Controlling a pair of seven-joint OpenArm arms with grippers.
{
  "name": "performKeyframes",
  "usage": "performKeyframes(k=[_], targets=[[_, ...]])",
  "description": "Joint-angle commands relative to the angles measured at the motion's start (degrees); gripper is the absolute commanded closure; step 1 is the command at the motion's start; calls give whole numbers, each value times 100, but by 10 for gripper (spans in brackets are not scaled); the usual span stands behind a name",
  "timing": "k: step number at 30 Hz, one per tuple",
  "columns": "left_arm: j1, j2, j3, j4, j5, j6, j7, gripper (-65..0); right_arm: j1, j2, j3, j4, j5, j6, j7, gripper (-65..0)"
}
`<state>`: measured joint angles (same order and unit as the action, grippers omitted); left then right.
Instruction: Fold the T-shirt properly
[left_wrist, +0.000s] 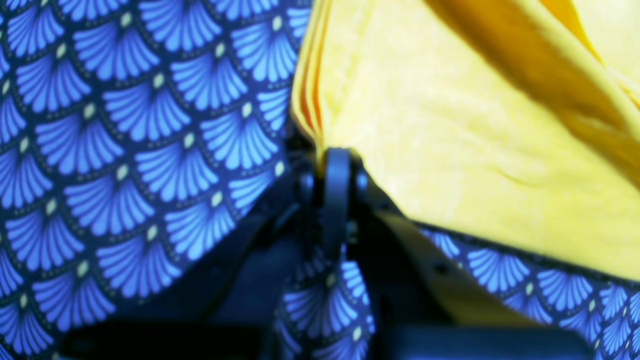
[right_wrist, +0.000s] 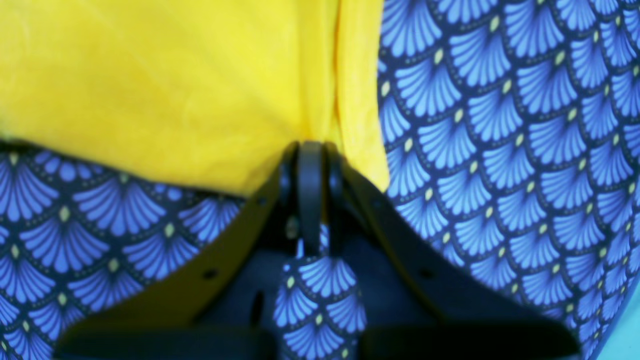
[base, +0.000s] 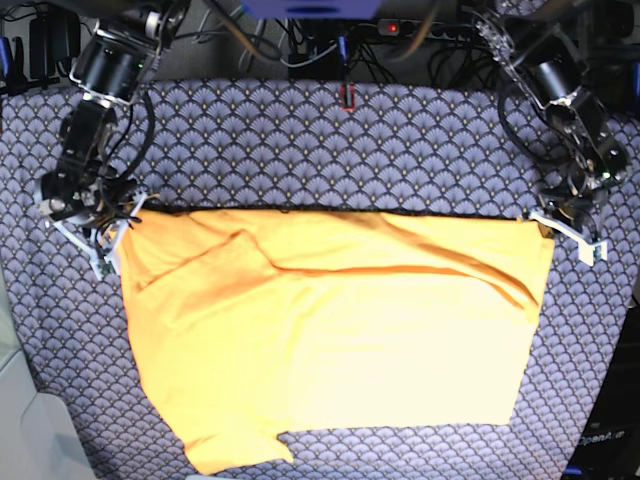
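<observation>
Tablecloth (base: 330, 140) in blue-grey fan pattern covers the whole surface you are working on, and the T-shirt (base: 330, 340) lies spread across its middle and near part, folded over so its far edge runs straight from side to side. At the T-shirt's far corner on the base view's left, your right gripper (base: 118, 228) has its jaws pressed together on the yellow cloth; the right wrist view shows the hem pinched at its fingertips (right_wrist: 311, 165). At the T-shirt's far corner on the base view's right, your left gripper (base: 556, 226) is likewise clamped on several layered edges of the cloth, which fan upward from its fingertips (left_wrist: 336, 172).
</observation>
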<state>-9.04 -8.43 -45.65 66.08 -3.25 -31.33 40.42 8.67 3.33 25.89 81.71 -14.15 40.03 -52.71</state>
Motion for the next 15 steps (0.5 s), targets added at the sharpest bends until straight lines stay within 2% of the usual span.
performKeyframes(k=[1, 8, 15], targets=[[29, -67, 7, 86, 4, -27, 67, 0, 61, 58, 18, 97, 4, -3, -35, 0], [117, -85, -477, 657, 4, -71, 718, 0, -203, 49, 26, 554, 4, -3, -35, 0], [302, -76, -512, 1150, 4, -80, 1184, 0, -634, 32, -9, 1284, 4, -3, -35, 0]])
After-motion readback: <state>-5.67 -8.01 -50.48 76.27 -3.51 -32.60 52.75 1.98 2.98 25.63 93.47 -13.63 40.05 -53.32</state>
